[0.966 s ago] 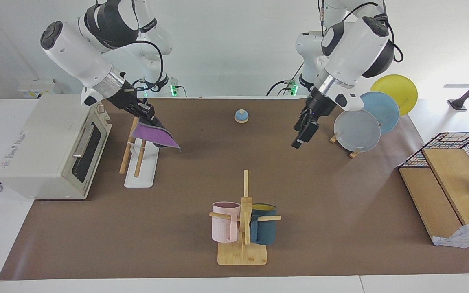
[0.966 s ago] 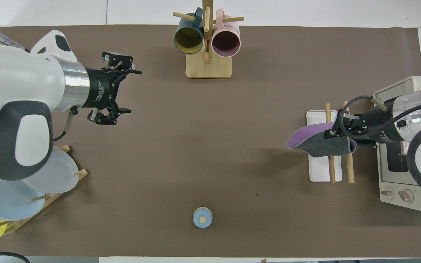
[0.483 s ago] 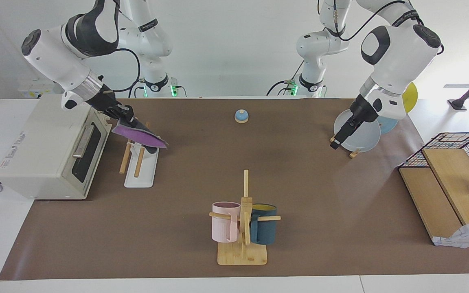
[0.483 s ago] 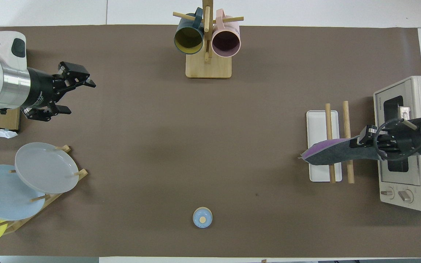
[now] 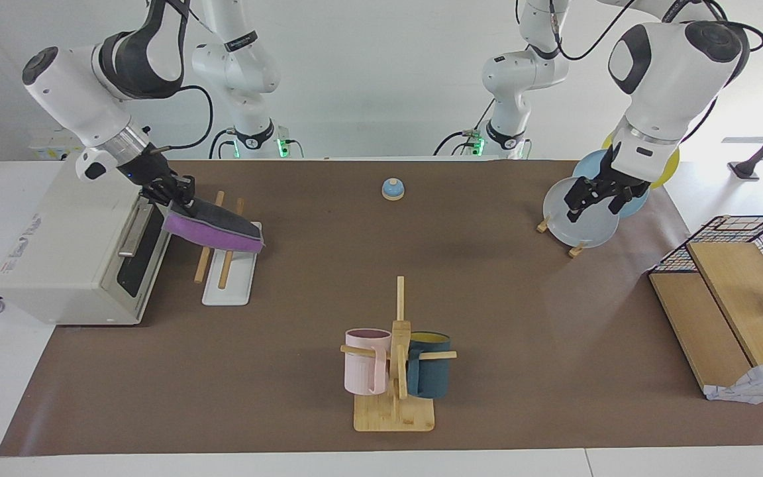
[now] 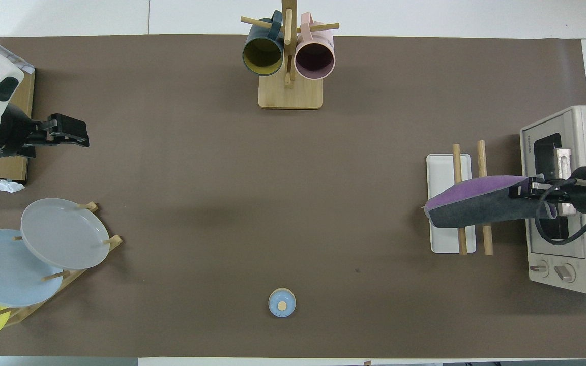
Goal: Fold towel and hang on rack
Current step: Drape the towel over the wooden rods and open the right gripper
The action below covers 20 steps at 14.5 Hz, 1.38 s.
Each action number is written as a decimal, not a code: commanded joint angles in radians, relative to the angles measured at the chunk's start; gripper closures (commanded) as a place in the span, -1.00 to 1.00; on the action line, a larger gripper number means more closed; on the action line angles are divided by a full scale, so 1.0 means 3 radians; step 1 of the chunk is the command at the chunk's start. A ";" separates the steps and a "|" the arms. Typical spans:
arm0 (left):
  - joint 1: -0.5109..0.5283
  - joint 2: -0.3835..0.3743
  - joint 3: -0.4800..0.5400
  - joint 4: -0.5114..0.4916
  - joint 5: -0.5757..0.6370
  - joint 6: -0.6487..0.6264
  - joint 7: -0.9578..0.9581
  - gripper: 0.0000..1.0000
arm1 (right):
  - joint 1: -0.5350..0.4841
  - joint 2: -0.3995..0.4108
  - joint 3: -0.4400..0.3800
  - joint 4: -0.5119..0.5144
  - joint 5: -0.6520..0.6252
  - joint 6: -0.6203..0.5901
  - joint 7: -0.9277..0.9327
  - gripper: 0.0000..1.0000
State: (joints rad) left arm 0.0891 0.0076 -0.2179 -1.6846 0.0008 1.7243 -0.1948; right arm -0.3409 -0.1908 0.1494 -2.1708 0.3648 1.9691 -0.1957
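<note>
Right gripper [image 5: 171, 193] clamps your folded towel [image 5: 212, 227] across the rack [image 5: 228, 281] rods, at 9 o'clock facing, so it drapes | left gripper [image 5: 597, 197] waits near plates [image 5: 580, 215], fingers apart.

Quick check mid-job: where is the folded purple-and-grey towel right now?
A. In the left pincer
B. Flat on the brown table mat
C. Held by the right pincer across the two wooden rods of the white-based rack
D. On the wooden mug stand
C: the right pincer grips one end of the folded purple-and-grey towel, which stretches across the two-rod wooden rack beside the toaster oven.
</note>
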 commanded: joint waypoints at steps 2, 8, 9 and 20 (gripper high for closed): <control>-0.0725 0.0087 0.0623 0.0343 0.0176 -0.0470 0.0276 -1.00 | -0.0055 -0.0100 0.0039 -0.0173 -0.0137 0.0155 -0.0217 1.00; -0.0721 -0.0138 0.0619 -0.0040 0.0125 -0.0327 0.0271 -1.00 | -0.0055 -0.0100 0.0039 -0.0332 -0.0342 0.0411 -0.0406 0.67; -0.0726 -0.0138 0.0619 -0.0035 0.0115 -0.0343 0.0266 -1.00 | -0.0050 -0.0105 0.0039 -0.0332 -0.0342 0.0406 -0.0360 -0.49; -0.0583 -0.0092 0.0563 0.0108 -0.0089 -0.0317 0.0246 -1.00 | -0.0014 0.0012 0.0049 0.0250 -0.1052 -0.0078 -0.0335 -1.00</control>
State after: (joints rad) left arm -0.1006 -0.0120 -0.0481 -1.6550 0.0060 1.6169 -0.1263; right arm -0.3380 -0.2012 0.1580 -2.1901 0.0965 2.0324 -0.2969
